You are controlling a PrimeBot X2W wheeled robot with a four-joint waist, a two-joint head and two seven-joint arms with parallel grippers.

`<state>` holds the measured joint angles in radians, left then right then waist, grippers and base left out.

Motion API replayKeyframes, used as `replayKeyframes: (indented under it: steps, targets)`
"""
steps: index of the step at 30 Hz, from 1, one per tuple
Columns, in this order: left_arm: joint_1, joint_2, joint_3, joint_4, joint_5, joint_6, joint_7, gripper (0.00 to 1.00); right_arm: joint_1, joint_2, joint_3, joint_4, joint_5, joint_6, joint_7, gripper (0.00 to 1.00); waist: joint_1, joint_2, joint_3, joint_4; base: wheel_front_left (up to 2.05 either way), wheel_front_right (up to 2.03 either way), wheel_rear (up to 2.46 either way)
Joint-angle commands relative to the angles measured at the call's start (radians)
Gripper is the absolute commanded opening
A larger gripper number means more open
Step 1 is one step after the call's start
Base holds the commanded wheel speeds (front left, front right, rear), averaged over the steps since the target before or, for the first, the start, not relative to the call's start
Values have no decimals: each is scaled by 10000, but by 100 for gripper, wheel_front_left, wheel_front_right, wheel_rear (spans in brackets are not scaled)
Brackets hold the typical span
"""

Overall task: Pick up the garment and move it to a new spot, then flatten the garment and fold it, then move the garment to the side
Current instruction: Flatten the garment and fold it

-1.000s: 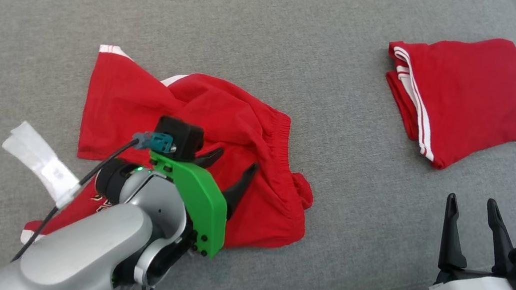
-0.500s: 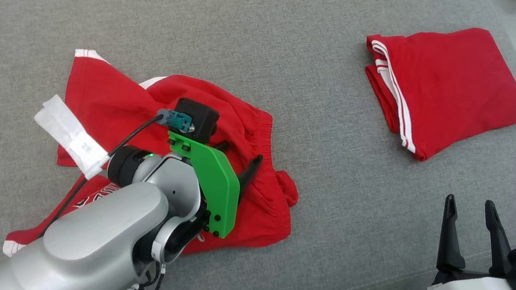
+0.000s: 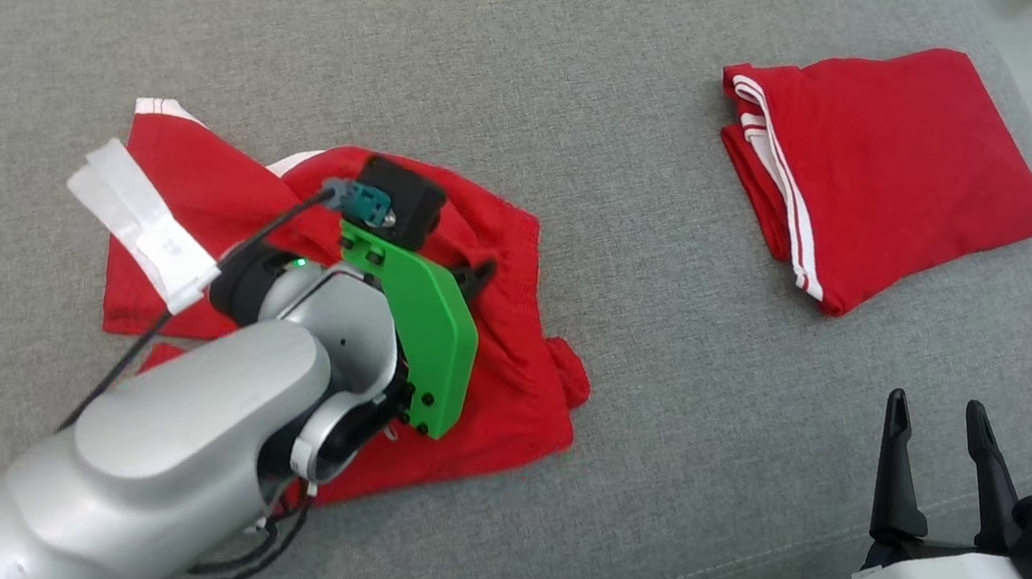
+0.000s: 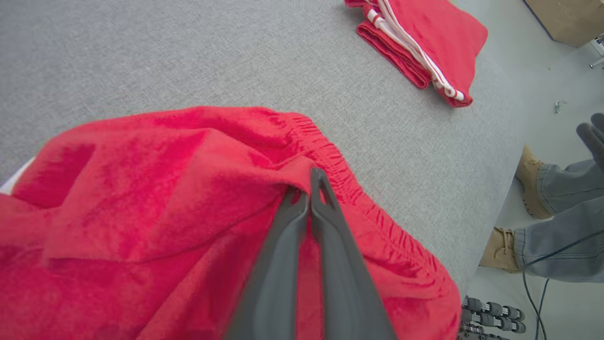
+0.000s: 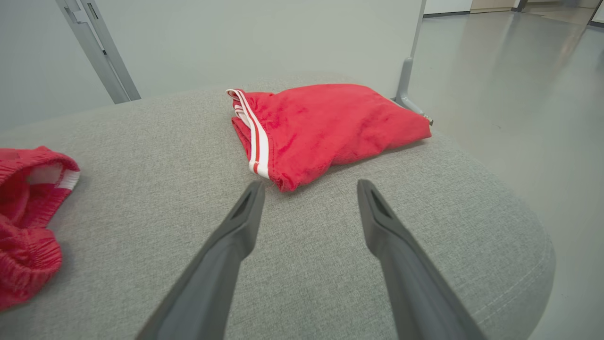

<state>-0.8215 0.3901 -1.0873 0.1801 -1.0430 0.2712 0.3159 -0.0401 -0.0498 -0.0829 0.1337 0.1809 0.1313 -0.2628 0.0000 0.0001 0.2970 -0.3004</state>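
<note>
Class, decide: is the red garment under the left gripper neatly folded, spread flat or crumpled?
Crumpled. The garment lies in uneven overlapping bunches, with the left gripper shut on one ridge.

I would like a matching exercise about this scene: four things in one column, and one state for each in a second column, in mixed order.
1 left claw
2 right claw
3 crumpled garment
4 folded garment

a neat, white stripes along one edge
b open, holding nothing
c shut on red fabric
d bunched up, pinched by one claw

Pairs: 1-c, 2-b, 3-d, 4-a
</note>
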Motion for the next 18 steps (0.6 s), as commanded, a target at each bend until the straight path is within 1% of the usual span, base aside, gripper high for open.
replayKeyframes:
  steps: [1, 4, 5, 9, 11, 14, 16, 18]
  targets:
    - [-380, 205, 92, -14, 199, -61, 97, 0, -13, -20, 29, 23, 60, -12, -22, 100, 0, -1, 45, 0, 0, 0, 0]
    - [-908, 446, 179, 81, 289, -111, 340, 0, -76, -18, 88, 19, 89, -12, -22, 100, 0, -1, 162, -39, 0, 0, 0]
    - [-908, 446, 179, 81, 289, -111, 340, 0, -76, -18, 88, 19, 89, -12, -22, 100, 0, -1, 162, -39, 0, 0, 0]
    - [-1600, 654, 313, 450, 329, -301, 708, 0, -227, -18, 144, -37, 75, -12, -22, 100, 0, -1, 428, -125, 0, 0, 0]
    - [-1959, 757, 311, 884, 498, -413, 784, 0, -335, -18, 204, -54, 66, -12, -22, 100, 0, -1, 617, -193, 0, 0, 0]
    - [-2366, 733, 245, 1666, 785, -610, 679, 0, -461, -20, 293, -68, 113, -12, -22, 100, 0, -1, 910, -317, 0, 0, 0]
    - [-2592, 713, 132, 2270, 985, -774, 521, 0, -555, -18, 365, -38, 132, -12, -22, 100, 0, -1, 1097, -410, 0, 0, 0]
    - [-2742, 707, -71, 2881, 1267, -1031, 353, 0, -636, -18, 439, -15, 166, -12, -22, 100, 0, -1, 1255, -514, 0, 0, 0]
